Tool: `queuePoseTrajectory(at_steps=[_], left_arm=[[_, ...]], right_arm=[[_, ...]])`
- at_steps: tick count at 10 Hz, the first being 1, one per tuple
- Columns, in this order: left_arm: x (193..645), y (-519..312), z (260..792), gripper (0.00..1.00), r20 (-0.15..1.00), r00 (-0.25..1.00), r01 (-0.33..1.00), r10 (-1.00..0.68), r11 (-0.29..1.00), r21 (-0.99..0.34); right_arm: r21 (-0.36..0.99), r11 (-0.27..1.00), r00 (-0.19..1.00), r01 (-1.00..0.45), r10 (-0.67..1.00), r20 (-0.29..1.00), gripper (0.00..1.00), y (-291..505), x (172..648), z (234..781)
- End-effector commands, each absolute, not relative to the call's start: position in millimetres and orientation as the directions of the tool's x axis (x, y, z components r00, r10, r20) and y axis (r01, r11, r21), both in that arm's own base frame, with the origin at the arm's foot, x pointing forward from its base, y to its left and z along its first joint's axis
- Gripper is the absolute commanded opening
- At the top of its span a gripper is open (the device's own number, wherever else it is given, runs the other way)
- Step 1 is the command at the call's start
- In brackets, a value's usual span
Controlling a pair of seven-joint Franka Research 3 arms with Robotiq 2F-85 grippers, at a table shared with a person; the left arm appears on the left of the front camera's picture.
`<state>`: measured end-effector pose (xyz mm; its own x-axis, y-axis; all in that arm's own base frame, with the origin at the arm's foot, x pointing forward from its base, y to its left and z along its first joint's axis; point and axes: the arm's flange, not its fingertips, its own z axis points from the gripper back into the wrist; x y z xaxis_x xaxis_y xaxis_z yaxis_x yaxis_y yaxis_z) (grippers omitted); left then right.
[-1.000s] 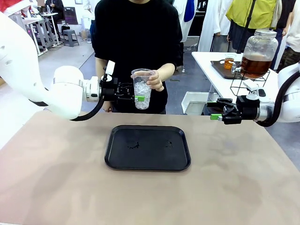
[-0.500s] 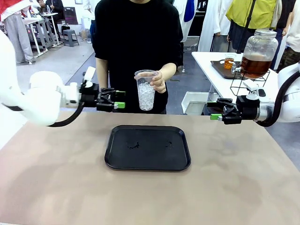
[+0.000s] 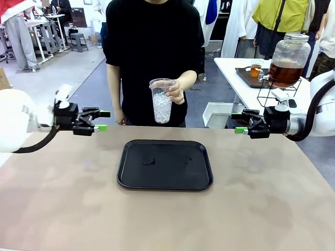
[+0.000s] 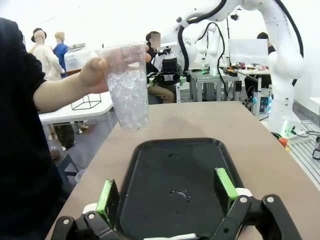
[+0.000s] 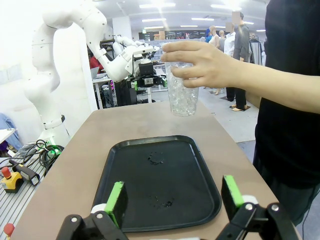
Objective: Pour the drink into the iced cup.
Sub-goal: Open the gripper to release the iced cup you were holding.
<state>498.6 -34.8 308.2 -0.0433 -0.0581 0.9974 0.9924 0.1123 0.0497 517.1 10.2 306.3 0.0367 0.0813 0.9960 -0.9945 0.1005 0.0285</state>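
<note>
**Iced cup held above the tray, both grippers open and empty**

Ice fills the clear cup, which is held by the person's hand at centre frame in the front view, above the far edge of the black tray. The tray lies flat at the middle of the table, with a few droplets seen on it. The left gripper is seen at the left of the frame, its fingers spread wide and nothing held between them; it is well apart from the cup. The right gripper is seen at the right of the frame, likewise spread wide and empty. The drink is seen at the upper right, inside a glass jar raised on a wire stand on a white side table.

In the left wrist view, the cup is seen at upper left, beyond the green pads.
</note>
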Motion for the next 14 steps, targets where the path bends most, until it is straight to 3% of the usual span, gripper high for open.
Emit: queuePoseTrajectory(at_steps=[1, 14], left_arm=[[488.9, -32.5, 309.3, 1.0, 0.997, -0.052, 0.992, -0.06, 0.112, 0.058], [495.2, -28.5, 305.8, 1.0, 0.998, -0.035, 0.992, -0.058, 0.119, 0.042]], right_arm=[[0.036, 0.091, 0.044, -0.995, 0.087, 0.995, 1.0, 11.6, 519.7, 309.4], [0.036, 0.091, 0.044, -0.995, 0.087, 0.995, 1.0, 11.6, 519.7, 309.4]])
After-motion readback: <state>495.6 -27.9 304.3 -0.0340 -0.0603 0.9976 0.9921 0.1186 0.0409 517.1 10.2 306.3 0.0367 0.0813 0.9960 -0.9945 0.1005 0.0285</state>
